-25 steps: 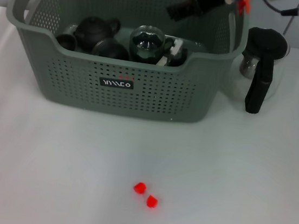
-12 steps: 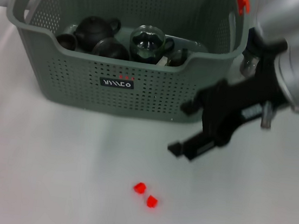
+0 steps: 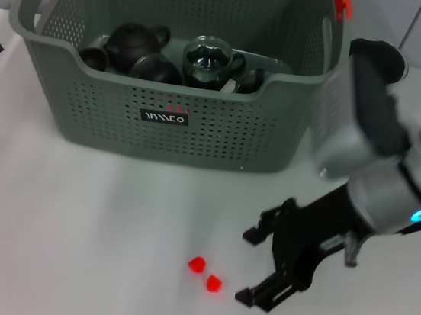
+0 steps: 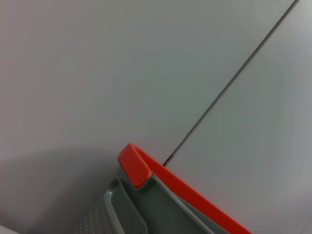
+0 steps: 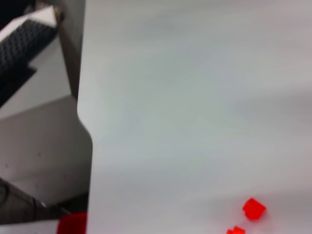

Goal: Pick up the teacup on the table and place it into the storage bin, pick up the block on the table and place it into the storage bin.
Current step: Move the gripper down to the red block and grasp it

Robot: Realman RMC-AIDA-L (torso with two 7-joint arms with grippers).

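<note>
Red small blocks [image 3: 205, 274] lie on the white table [image 3: 71, 225] before the grey-green perforated storage bin [image 3: 173, 84]; my right pincer [image 3: 252, 266] hovers just beside them, fingers apart.

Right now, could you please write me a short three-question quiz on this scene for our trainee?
1. True or false: the right gripper has its jaws open beside the two red blocks.
2. Where do the red blocks lie?
A. inside the storage bin
B. on the table in front of the bin
C. beside the glass pitcher
3. Fill in: the dark teaware sits inside the ____.

Key:
1. True.
2. B.
3. Storage bin.
</note>
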